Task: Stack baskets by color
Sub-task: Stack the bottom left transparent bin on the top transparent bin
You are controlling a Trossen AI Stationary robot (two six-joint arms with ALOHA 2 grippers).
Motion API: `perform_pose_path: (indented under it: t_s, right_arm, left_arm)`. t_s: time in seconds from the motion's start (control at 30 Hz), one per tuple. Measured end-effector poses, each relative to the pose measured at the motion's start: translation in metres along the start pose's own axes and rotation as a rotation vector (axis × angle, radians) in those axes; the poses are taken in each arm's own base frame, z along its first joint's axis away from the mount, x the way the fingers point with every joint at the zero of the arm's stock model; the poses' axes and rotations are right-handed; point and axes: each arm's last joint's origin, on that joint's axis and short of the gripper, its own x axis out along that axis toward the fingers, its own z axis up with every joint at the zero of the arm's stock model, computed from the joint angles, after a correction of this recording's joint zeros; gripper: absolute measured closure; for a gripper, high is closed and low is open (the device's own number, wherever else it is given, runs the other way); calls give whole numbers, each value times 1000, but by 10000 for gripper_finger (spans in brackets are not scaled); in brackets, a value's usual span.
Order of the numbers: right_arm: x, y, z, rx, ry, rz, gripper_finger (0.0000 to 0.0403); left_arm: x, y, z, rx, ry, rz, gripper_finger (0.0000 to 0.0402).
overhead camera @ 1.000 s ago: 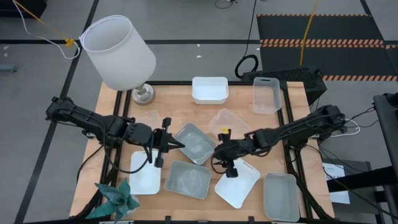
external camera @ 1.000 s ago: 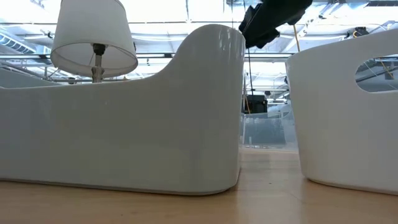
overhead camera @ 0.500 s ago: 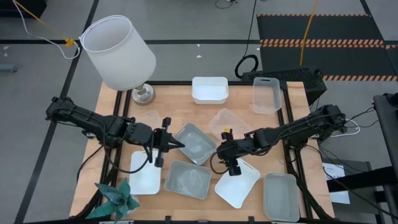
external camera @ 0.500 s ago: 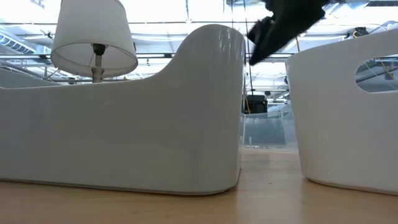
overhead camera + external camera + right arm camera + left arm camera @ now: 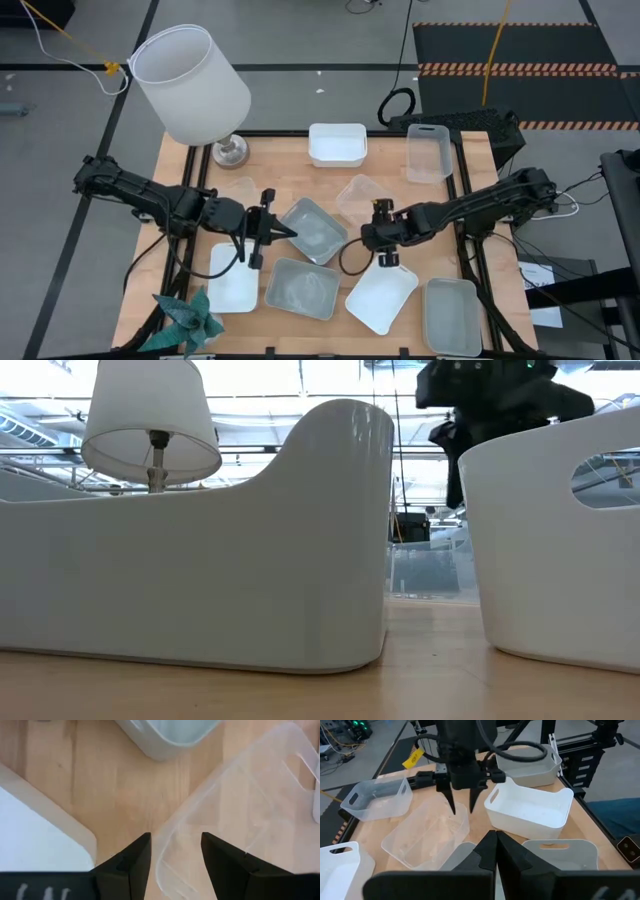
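Baskets spread singly over the counter [image 5: 190, 160]; no stack of any color is visible yet.

Right hand [image 5: 382, 233], fingers parted and holding nothing, hovers mid-counter over the rim of a clear basket [image 5: 362, 198], its corner between the fingers in the right wrist view. Left hand [image 5: 288, 234], pinched shut and empty, waits left of centre beside a grey-green basket [image 5: 313, 229]. Others lie apart: a second grey-green basket [image 5: 302, 288] and two white baskets [image 5: 233, 280] [image 5: 382, 297] along the near edge, a third grey-green one [image 5: 452, 316] at the near right corner, a third white basket [image 5: 336, 144] at the far edge, another clear one [image 5: 430, 151] at the far right corner. Judged from this, nearly all sorting remains. Lamp [image 5: 192, 82] occupies the far left corner, teal plant [image 5: 188, 320] the near left; close-set neighbours crowd the clear basket.
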Motion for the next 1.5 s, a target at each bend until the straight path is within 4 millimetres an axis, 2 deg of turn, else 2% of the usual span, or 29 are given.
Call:
perform_pose_path:
  t_s: [0.43, 0.77, 1.0, 1.23, 1.5]
  right_arm:
    - [-21, -5, -36, -40, -48, 16, 234]
    - [-19, -9, -68, -86, -74, 17, 234]
    - [-17, -9, -70, -63, -166, 22, 234]
    - [-6, -7, -72, -69, -137, 20, 234]
    - [-5, -5, -65, -77, -198, 27, 236]
  left_arm:
    - [0, 0, 0, 3, 1, 0, 389]
    - [0, 0, 0, -1, 0, 0, 389]
    - [0, 0, 0, 0, 0, 0, 389]
    - [0, 0, 0, 1, 0, 0, 389]
    - [0, 0, 0, 3, 0, 0, 389]
